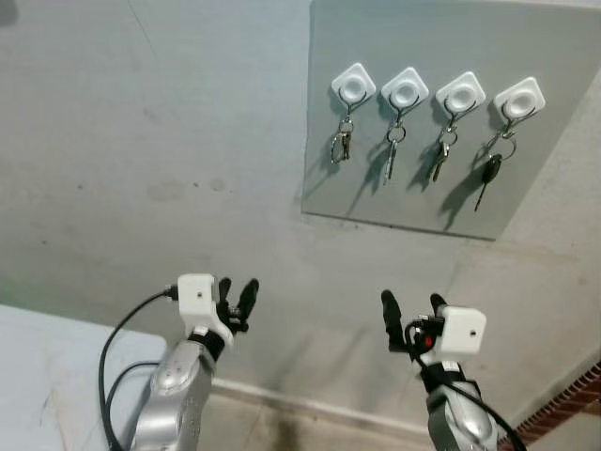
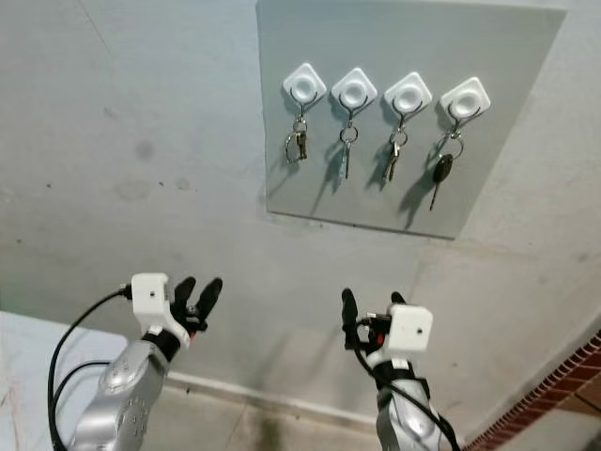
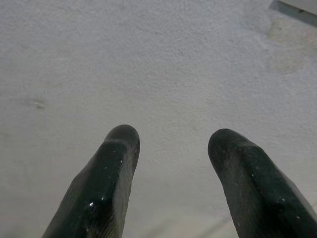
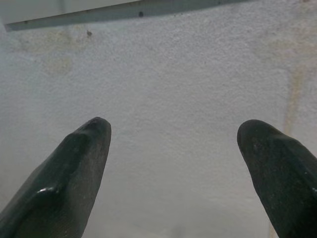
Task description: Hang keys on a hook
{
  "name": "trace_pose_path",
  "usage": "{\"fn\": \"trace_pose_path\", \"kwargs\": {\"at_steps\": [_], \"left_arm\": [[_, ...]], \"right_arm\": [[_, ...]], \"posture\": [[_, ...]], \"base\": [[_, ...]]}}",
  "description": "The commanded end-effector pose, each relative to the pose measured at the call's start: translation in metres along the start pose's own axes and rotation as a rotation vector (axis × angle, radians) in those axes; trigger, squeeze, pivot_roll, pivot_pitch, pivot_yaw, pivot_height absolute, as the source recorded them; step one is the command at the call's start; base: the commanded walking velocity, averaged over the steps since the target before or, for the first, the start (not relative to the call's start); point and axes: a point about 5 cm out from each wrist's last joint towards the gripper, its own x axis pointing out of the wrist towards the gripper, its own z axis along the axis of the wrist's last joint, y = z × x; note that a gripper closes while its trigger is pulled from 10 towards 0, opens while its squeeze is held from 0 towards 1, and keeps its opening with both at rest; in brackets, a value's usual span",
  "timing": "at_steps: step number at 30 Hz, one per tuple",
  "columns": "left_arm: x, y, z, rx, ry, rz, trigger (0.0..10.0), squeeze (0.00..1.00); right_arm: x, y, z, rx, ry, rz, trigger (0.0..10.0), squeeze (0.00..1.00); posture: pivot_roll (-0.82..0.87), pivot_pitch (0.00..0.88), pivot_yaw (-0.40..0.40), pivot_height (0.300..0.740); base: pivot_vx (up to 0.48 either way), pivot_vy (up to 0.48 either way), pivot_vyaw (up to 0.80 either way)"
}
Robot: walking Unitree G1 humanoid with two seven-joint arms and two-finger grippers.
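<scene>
A grey board (image 1: 554, 56) on the wall carries several white diamond-shaped hooks (image 1: 353, 86). A set of keys hangs from each: the leftmost bunch (image 1: 341, 143), two middle ones (image 1: 392, 150) (image 1: 441, 155), and a black-headed key (image 1: 488, 174) on the rightmost hook (image 1: 518, 99). My left gripper (image 1: 237, 299) is raised well below and left of the board, open and empty. My right gripper (image 1: 413, 315) is raised below the board, open, nothing between its fingers (image 4: 74, 173).
The wall (image 1: 141, 141) is plain grey plaster. A pale table corner (image 1: 47, 376) lies at the lower left. A skirting line (image 1: 310, 404) runs along the wall's base, and a brick edge (image 1: 563, 409) shows at the lower right.
</scene>
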Motion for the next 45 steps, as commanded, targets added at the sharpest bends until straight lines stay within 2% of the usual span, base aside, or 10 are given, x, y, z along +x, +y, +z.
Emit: {"fn": "trace_pose_path", "kwargs": {"at_steps": [1,5,9,14,23,24,29,33,37,45], "left_arm": [[-0.003,-0.001,0.006,0.008,-0.027,-0.014,10.0,0.0],[-0.01,0.001,0.0,0.024,-0.018,-0.002,10.0,0.0],[-0.01,0.005,0.001,0.001,-0.025,0.026,10.0,0.0],[-0.009,0.005,0.005,0.021,-0.028,0.017,10.0,0.0],[-0.009,0.007,-0.002,0.031,-0.007,0.023,10.0,0.0],[-0.009,0.007,-0.015,0.062,0.033,0.029,10.0,0.0],[-0.009,0.006,-0.04,0.124,0.118,0.014,10.0,0.0],[-0.01,0.003,-0.052,0.177,0.169,-0.025,10.0,0.0],[-0.016,0.003,-0.071,0.198,0.253,-0.059,10.0,0.0],[-0.036,0.013,-0.113,0.268,0.48,-0.085,10.0,0.0]], "right_arm": [[-0.003,0.004,0.004,-0.002,-0.023,0.019,10.0,0.0],[-0.008,0.005,0.0,-0.016,-0.015,0.013,10.0,0.0],[-0.007,0.008,-0.001,-0.003,-0.015,0.008,10.0,0.0],[-0.004,0.011,-0.001,-0.003,-0.016,0.015,10.0,0.0],[-0.006,0.006,-0.007,-0.022,0.013,0.003,10.0,0.0],[-0.009,0.0,-0.018,-0.042,0.055,-0.004,10.0,0.0],[-0.012,-0.01,-0.039,-0.069,0.144,-0.021,10.0,0.0],[-0.013,-0.013,-0.049,-0.086,0.192,-0.019,10.0,0.0],[-0.016,-0.016,-0.063,-0.122,0.252,0.0,10.0,0.0],[-0.033,-0.031,-0.1,-0.243,0.467,0.025,10.0,0.0]], "posture": [[-0.03,0.0,0.016,0.74],[-0.03,0.0,0.012,0.74],[-0.02,0.0,0.012,0.74],[-0.01,0.0,0.008,0.74],[-0.01,0.0,0.004,0.74],[-0.01,0.0,0.006,0.74],[-0.01,0.0,0.004,0.74],[-0.02,0.0,0.007,0.74],[-0.02,0.0,0.012,0.74],[-0.02,0.0,0.014,0.74]], "base": [[0.0,0.0,0.0],[0.0,0.0,0.0],[0.0,0.0,0.0],[0.0,0.0,0.0],[0.0,0.0,0.0],[0.0,0.0,0.0],[0.0,0.0,0.0],[0.0,0.0,0.0],[0.0,0.0,0.0],[0.0,0.0,0.0]]}}
